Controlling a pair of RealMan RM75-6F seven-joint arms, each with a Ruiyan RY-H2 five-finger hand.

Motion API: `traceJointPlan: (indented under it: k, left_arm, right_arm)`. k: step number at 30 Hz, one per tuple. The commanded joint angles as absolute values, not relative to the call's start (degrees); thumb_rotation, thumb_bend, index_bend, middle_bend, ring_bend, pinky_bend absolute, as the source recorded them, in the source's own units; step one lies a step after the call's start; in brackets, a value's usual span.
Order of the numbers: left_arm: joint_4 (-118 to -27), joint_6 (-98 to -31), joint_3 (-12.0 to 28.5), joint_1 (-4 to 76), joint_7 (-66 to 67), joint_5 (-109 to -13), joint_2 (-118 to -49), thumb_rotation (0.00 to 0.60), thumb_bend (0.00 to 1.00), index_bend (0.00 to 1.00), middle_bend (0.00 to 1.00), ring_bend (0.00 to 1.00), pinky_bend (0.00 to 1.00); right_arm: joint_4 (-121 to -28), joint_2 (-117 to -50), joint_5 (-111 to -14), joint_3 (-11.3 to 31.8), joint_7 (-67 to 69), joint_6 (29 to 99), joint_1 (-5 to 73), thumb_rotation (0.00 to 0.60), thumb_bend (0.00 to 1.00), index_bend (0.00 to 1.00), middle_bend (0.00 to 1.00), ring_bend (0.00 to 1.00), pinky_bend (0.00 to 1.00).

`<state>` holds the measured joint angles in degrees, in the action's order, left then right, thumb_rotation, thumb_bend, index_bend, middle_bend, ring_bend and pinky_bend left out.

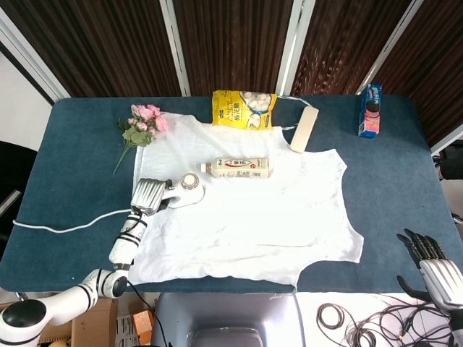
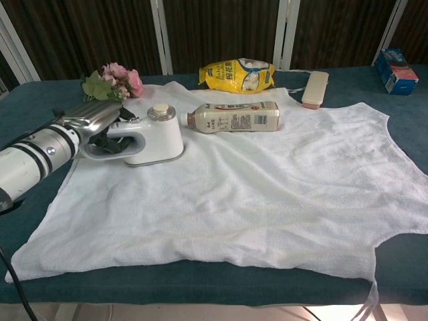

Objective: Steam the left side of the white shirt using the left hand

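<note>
The white shirt [image 1: 253, 210] [image 2: 267, 187] lies spread flat on the blue table. My left hand [image 1: 147, 194] [image 2: 99, 119] grips the handle of a white handheld steamer [image 1: 186, 189] [image 2: 155, 137], which rests on the shirt's left side near its left edge. A white cord [image 1: 65, 228] trails from the steamer off the table's left edge. My right hand [image 1: 432, 267] hangs off the table's front right corner, fingers apart, holding nothing.
A drink bottle [image 1: 236, 168] [image 2: 234, 116] lies on the shirt just right of the steamer. Pink flowers [image 1: 142, 124] [image 2: 114, 81], a yellow snack bag [image 1: 244, 108] [image 2: 239, 73], a beige case [image 1: 304, 129] [image 2: 315, 89] and a blue box [image 1: 370, 110] [image 2: 393, 69] sit along the far side.
</note>
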<state>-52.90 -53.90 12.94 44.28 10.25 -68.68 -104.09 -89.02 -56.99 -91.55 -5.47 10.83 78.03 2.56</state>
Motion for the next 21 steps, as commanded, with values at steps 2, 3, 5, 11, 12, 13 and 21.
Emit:
traceJointPlan:
  k: [2,3,5,11,12,13,21]
  left_arm:
    - [-62.7,-55.5,9.1,40.8,10.2,-71.2,-99.0,0.6,0.54,0.69,0.85,0.92,0.83]
    - [-65.1,-55.7,8.3,40.0,10.3,-71.6,-97.8,0.6,0.54,0.69,0.85,0.92,0.83]
    - [-69.0,-56.3,6.8,38.8,10.7,-72.3,-95.7,0.6,0.54,0.69,0.85,0.92,0.83]
    - [-77.2,-58.1,4.1,36.3,10.5,-74.6,-91.1,0.6,0.54,0.69,0.85,0.92,0.83]
    - [-78.5,-58.6,4.0,36.1,10.4,-75.1,-90.4,0.6,0.54,0.69,0.85,0.92,0.83]
    - [-79.3,-59.0,4.1,36.0,10.4,-75.5,-89.8,0.6,0.54,0.69,0.85,0.92,0.83]
    - [-78.0,-61.3,9.8,37.7,10.8,-74.0,-89.3,0.6,0.54,0.69,0.85,0.92,0.83]
  right_arm:
    - [-89.1,-57.1,-91.6,-5.5,10.6,78.2,2.5,0.6,0.31,0.0,0.0,0.0,0.0]
    - [-89.1,-57.1,-91.6,-5.5,10.5,78.2,2.5,0.6,0.31,0.0,0.0,0.0,0.0]
    - [-89.1,-57.1,-91.6,-5.5,10.3,78.1,2.4,0.6,0.31,0.0,0.0,0.0,0.0]
    - [-89.2,-57.2,-91.5,-5.4,10.1,78.2,2.4,0.6,0.31,0.0,0.0,0.0,0.0]
    - [-89.2,-57.3,-91.5,-5.4,9.9,78.2,2.4,0.6,0.31,0.0,0.0,0.0,0.0]
    - [-89.2,-57.3,-91.5,-5.5,9.8,78.2,2.4,0.6,0.31,0.0,0.0,0.0,0.0]
    - [-89.4,-57.4,-91.7,-5.5,9.5,78.2,2.5,0.6,0.31,0.0,0.0,0.0,0.0]
